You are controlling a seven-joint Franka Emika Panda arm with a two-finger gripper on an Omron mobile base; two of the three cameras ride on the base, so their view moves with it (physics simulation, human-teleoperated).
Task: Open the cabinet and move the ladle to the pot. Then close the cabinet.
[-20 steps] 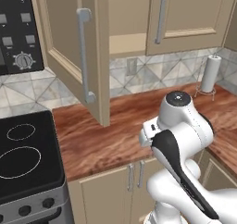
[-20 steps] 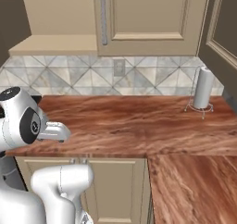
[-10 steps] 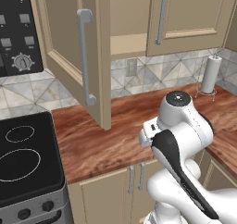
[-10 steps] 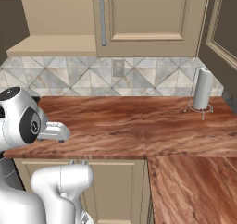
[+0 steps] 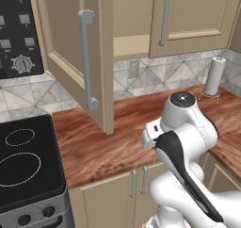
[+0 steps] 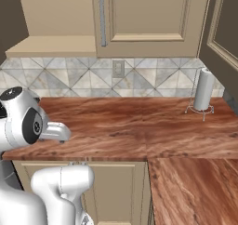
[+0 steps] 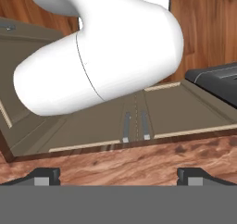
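Standing swung open, the tall tan cabinet's left door (image 5: 77,57) bares a shelf; no ladle visible yet. The two-finger gripper (image 7: 118,174), jaws wide and empty, must next reach inside.

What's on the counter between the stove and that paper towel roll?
Nothing stands there: in the left base view, bare wood counter runs from the stove to the paper towel roll, with the robot's arm in front of part of it.

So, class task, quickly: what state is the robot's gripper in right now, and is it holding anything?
Gripper: open, fingers spread wide apart, nothing held between them.
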